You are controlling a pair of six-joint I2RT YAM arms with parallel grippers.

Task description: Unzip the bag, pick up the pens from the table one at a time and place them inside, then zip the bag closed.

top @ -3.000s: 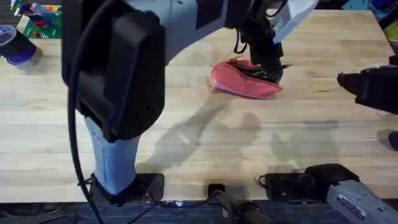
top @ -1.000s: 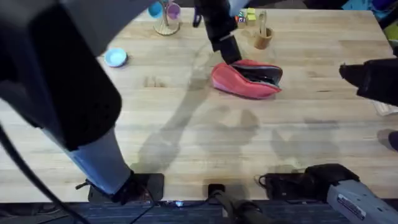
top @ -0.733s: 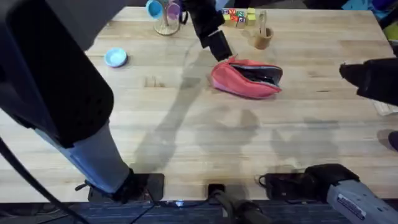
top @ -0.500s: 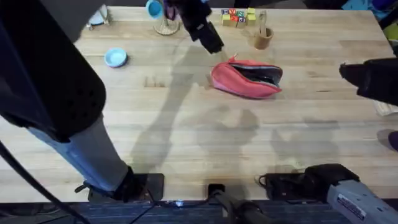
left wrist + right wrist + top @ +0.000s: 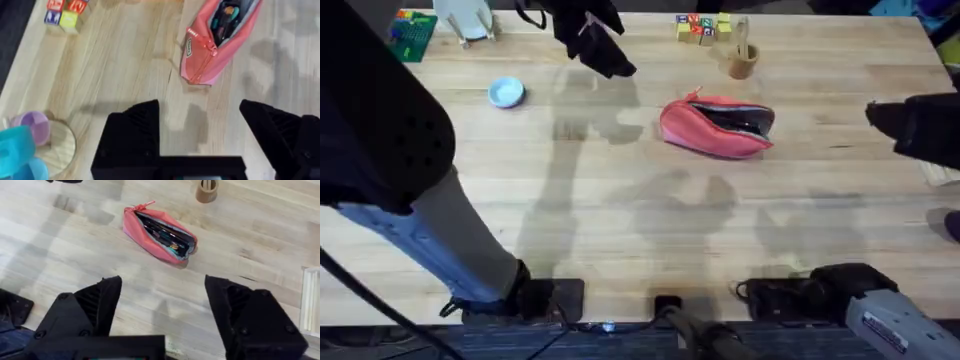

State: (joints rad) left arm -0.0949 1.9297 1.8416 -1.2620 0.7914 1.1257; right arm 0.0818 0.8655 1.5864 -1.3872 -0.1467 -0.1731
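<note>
While our two arm bases sit at the near edge of the worktop (image 5: pixel 650 230), the closest stretch of light planks before them is bare wood crossed by soft shadows. Our right gripper (image 5: pixel 162 307) hangs above the worktop's right side, its jaws spread wide with nothing between them, and its wrist view looks down on the bag (image 5: pixel 159 232). Farther out, a little right of centre, the bag (image 5: pixel 717 125) lies on its side, salmon pink, its zipper undone and the mouth gaping; through the opening we see dark, slim items with coloured ends lying inside, though we cannot pick out a single pen among them. Left of the bag and farther back, our left gripper (image 5: pixel 200 132) hangs above the planks with jaws wide and empty, well apart from the bag (image 5: pixel 217 40). A small blue dish (image 5: pixel 506 93) rests far left. Beyond the bag stands a small wooden cup (image 5: pixel 742 60), with coloured letter blocks (image 5: pixel 698 25) near the far edge.
</note>
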